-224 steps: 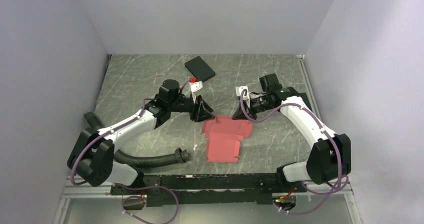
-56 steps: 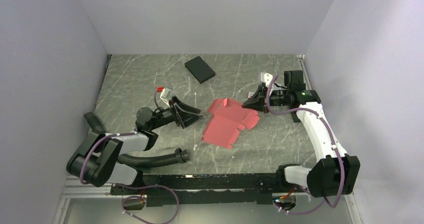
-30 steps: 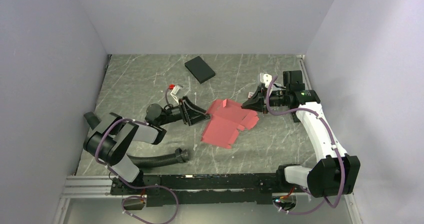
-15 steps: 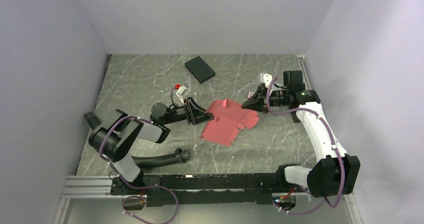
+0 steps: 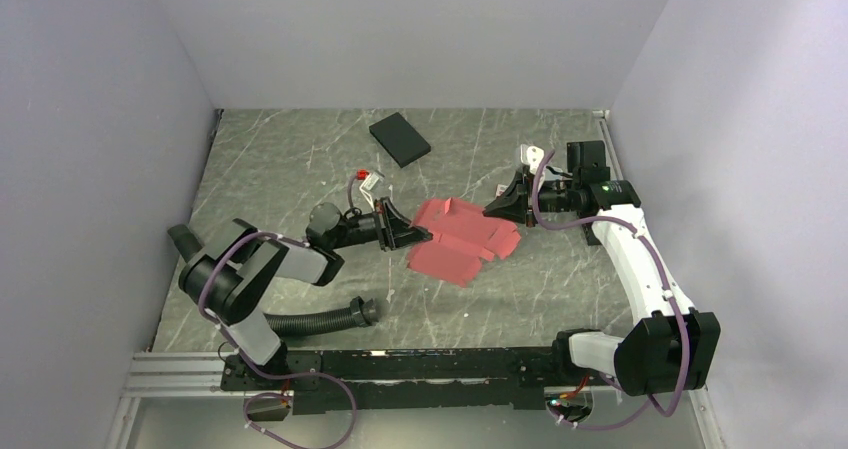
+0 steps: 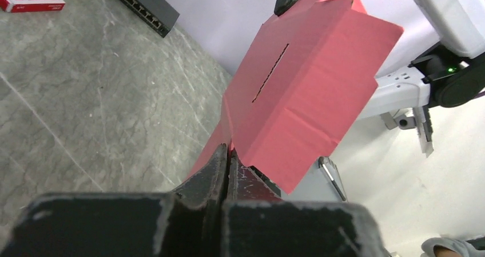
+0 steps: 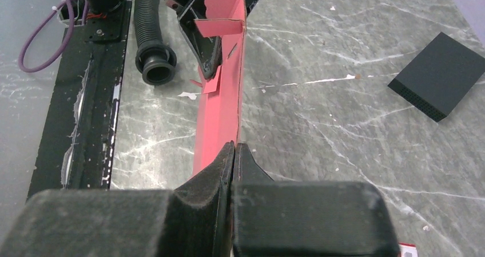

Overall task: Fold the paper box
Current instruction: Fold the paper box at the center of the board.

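Note:
The paper box (image 5: 462,241) is a flat pinkish-red die-cut sheet held between both arms at the table's middle, its near part sagging toward the table. My left gripper (image 5: 418,235) is shut on the sheet's left edge; in the left wrist view the fingertips (image 6: 228,152) pinch the red card (image 6: 303,85) with a slit in it. My right gripper (image 5: 492,209) is shut on the sheet's far right edge. In the right wrist view the paper box (image 7: 220,105) runs edge-on away from the pinched jaws (image 7: 235,147).
A black flat rectangular box (image 5: 400,139) lies at the back of the marble table (image 5: 270,169). A small red-and-white carton (image 5: 367,179) sits by the right gripper. A black corrugated hose (image 5: 310,319) lies at the near left, by the black front rail (image 5: 400,364).
My left arm reached right to the sheet and its jaws closed on the left edge. The sheet's near part shifted slightly. The right arm rose, still gripping.

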{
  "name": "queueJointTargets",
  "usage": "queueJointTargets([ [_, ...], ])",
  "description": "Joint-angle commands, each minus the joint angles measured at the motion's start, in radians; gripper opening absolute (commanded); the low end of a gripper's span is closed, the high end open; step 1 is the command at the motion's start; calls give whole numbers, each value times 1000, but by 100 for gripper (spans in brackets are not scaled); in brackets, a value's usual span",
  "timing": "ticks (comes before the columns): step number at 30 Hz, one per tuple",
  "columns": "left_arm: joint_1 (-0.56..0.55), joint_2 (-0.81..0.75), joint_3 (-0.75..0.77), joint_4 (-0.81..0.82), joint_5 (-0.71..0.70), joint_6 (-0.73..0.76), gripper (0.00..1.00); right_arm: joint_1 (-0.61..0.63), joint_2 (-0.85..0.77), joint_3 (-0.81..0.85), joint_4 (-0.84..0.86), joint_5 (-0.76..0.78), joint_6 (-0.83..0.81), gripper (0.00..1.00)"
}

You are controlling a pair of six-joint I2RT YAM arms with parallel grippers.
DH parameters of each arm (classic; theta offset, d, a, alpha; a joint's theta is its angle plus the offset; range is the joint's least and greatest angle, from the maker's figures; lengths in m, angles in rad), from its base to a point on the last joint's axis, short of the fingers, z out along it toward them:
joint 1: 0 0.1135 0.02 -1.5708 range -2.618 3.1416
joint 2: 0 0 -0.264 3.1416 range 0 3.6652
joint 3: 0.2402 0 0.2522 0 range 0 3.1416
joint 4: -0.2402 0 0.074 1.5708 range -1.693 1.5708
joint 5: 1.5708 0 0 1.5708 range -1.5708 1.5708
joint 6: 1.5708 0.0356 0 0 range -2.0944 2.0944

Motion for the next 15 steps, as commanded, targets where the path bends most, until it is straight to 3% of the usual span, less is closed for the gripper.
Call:
queueJointTargets([
  [1, -17, -79, 29, -126, -28, 106, 0, 9, -10, -7, 44, -37, 17, 0],
  [9, -32, -227, -3, -318, -151, 222, 0, 15, -8, -15, 63, -27, 33, 0],
  [11, -32, -232, 0, -332, -151, 215, 20, 16, -9, -14, 63, -29, 33, 0],
  [15, -32, -211, 2, -290, -140, 191, 28, 16, -9, -15, 64, -26, 33, 0],
])
